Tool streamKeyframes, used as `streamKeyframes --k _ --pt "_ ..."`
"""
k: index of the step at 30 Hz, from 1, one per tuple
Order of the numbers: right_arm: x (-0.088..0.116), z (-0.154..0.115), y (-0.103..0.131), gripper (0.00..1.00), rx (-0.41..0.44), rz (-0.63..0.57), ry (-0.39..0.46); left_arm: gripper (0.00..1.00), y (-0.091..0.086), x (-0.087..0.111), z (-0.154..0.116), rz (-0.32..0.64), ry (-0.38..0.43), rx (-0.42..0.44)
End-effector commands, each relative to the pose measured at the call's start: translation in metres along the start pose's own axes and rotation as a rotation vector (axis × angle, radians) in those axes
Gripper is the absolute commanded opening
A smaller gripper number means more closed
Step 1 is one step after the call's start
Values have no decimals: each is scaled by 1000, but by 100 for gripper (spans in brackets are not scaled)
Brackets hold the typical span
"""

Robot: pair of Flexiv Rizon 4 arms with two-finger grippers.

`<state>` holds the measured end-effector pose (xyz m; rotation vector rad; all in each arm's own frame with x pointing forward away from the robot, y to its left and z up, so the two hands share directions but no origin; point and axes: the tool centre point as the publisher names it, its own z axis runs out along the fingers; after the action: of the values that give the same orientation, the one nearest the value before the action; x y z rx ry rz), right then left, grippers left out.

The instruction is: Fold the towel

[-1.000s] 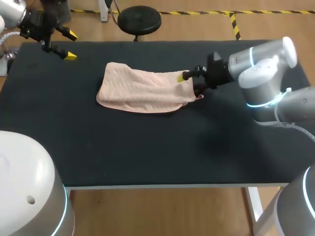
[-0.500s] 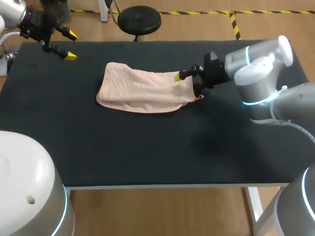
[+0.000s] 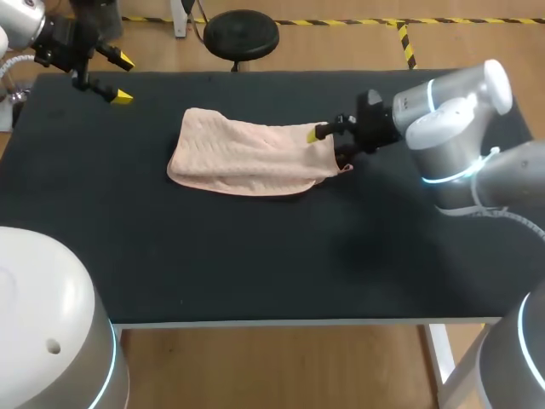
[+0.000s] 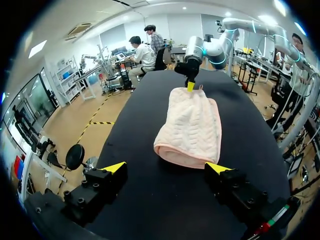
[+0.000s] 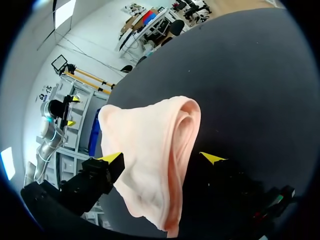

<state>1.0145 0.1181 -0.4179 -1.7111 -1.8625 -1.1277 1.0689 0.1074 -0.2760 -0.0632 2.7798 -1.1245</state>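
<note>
My left arm comes in over the far left corner of the table. The left gripper hangs above that corner with its two yellow-tipped fingers spread wide and nothing between them. My right arm comes in from the right edge, its pale joints ringed with blue light and its black wrist slanting downward. The right gripper sits low over the table, right of its middle, and points toward the left edge.
</note>
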Motion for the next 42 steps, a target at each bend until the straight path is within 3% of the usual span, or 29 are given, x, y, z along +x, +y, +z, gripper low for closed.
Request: streamKeyframes --k 1,15,26,42 --pt "-9 8 -4 100 14 6 -1 100 0 1 0 2 -3 1" --pt "-4 31 -6 100 39 30 78 100 0 1 0 2 -3 1" --pt "3 21 -1 100 22 16 92 100 0 1 0 2 -3 1" --pt "13 30 -1 100 32 19 110 100 0 1 0 2 -3 1"
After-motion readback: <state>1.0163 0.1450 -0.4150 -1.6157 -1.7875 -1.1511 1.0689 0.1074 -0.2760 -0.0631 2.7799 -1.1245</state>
